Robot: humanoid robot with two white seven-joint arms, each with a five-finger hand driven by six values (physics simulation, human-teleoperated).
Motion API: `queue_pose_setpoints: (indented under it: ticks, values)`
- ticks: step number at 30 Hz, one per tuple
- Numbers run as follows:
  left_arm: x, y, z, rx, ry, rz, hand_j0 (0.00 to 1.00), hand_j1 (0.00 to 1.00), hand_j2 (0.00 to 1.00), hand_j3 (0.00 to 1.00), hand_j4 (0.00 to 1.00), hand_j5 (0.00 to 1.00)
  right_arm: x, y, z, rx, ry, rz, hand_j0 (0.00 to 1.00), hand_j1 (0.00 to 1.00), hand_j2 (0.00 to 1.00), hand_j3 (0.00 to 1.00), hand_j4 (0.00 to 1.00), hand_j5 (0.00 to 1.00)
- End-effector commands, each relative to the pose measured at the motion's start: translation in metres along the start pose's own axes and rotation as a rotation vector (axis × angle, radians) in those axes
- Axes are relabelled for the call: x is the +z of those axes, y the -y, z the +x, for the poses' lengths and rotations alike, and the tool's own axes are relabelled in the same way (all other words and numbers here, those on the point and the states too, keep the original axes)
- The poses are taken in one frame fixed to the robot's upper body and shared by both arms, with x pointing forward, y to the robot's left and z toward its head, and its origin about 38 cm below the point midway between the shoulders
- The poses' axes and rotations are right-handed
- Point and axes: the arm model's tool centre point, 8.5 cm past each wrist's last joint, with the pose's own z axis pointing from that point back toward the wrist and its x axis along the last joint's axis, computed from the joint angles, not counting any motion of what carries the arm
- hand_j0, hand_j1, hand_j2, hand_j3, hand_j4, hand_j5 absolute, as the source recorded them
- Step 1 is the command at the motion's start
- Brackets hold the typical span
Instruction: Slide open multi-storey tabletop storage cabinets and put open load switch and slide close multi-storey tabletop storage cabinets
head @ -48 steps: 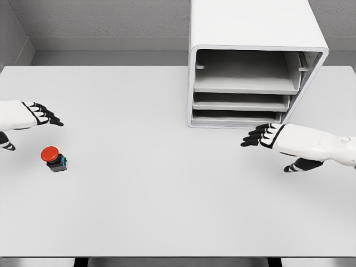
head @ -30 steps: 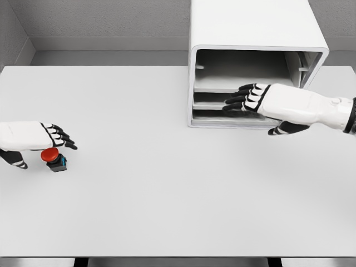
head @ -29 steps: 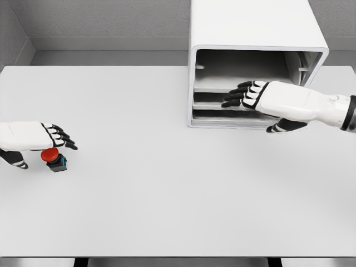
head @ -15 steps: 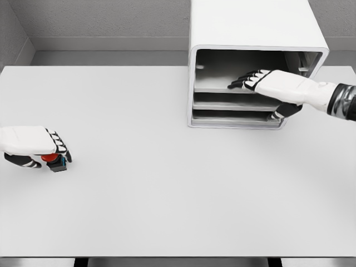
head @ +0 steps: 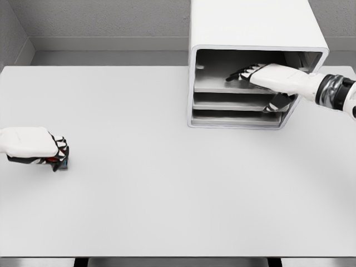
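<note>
From the head view, the left hand [head: 34, 148] sits at the left edge of the white table [head: 167, 194], its fingers curled around the little red switch [head: 55, 160], which is mostly hidden under them. The right hand [head: 261, 75] reaches into the top shelf of the white cabinet [head: 250, 28] at the back of the table, with flat fingers over the tray and the thumb under its front edge.

White table [head: 167, 183], cabinet [head: 253, 33], switch [head: 60, 162]
</note>
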Motion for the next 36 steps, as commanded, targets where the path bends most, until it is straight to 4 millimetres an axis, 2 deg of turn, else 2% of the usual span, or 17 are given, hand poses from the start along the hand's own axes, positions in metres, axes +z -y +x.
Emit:
queue_pose_setpoints:
  ticks: [1,5,7,16,36]
  values:
    - [0.0,-0.006,0.008,-0.019,0.02,0.012,0.32,0.32,0.32,0.32,0.32,0.32,-0.002,-0.004,-0.005,-0.019,-0.016,0.009,1.0,1.0,1.0,1.0,1.0,1.0]
    - [0.005,-0.013,0.011,-0.022,0.028,0.036,0.32,0.32,0.32,0.32,0.32,0.32,-0.001,-0.004,0.002,0.016,0.02,0.017,1.0,1.0,1.0,1.0,1.0,1.0]
    - [0.007,-0.017,0.011,-0.028,0.027,0.042,0.32,0.32,0.32,0.32,0.32,0.32,-0.001,0.0,0.02,0.063,0.082,0.008,1.0,1.0,1.0,1.0,1.0,1.0]
    - [0.006,-0.02,0.015,-0.039,0.038,0.046,0.32,0.32,0.32,0.32,0.32,0.32,0.013,-0.001,0.041,0.151,0.165,0.017,1.0,1.0,1.0,1.0,1.0,1.0]
    - [0.006,-0.029,0.018,-0.061,0.044,0.063,0.32,0.32,0.32,0.32,0.32,0.32,0.036,-0.018,0.064,0.278,0.324,0.065,1.0,1.0,1.0,1.0,1.0,1.0]
